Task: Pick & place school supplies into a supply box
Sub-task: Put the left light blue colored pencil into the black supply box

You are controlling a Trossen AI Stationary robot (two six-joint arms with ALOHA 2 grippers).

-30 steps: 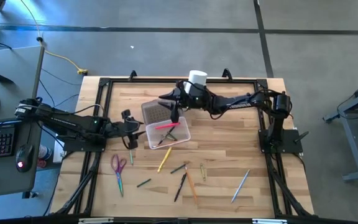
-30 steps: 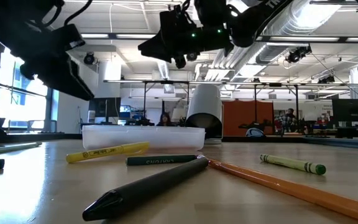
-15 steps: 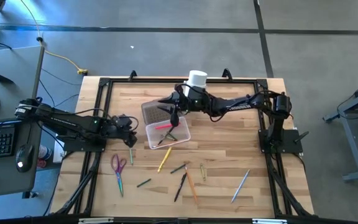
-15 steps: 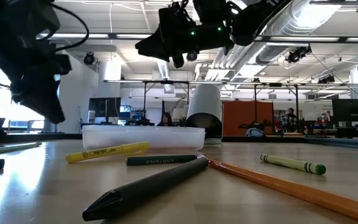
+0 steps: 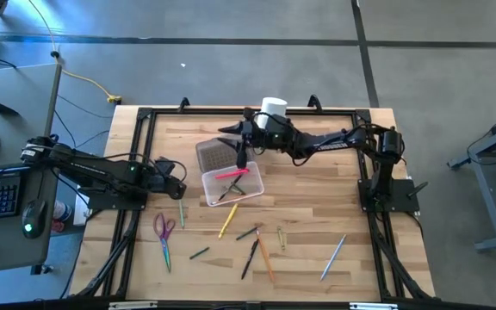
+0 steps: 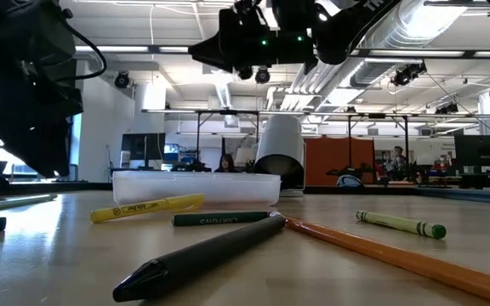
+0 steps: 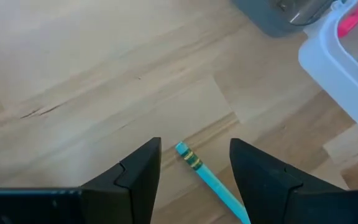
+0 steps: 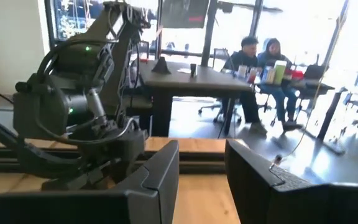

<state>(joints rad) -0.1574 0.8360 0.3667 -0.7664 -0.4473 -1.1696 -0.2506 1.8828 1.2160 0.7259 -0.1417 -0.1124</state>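
- Clear plastic box sits near the middle of the table, rectangular, thin-walled, with rounded corners; its grey textured lid lies open at its 11 o'clock side.
- Inside the box lie a pink pen and a few thinner sticks, one green, one yellowish.
- Loose supplies spread at the box's 6 o'clock: a yellow highlighter, a black marker, an orange pencil, a silver pen and a green crayon.
- Scissors with pink-purple loop handles lie at the box's 8 o'clock.
- A teal pencil, with a green-and-yellow banded ferrule, lies on the pale wood grain.
- Left gripper hovers low at the box's 9 o'clock, fingers apart and empty, straddling the teal pencil's tip.
- Right gripper hangs over the lid, fingers parted, holding nothing.
- White cylinder stands at the table's 12 o'clock edge.
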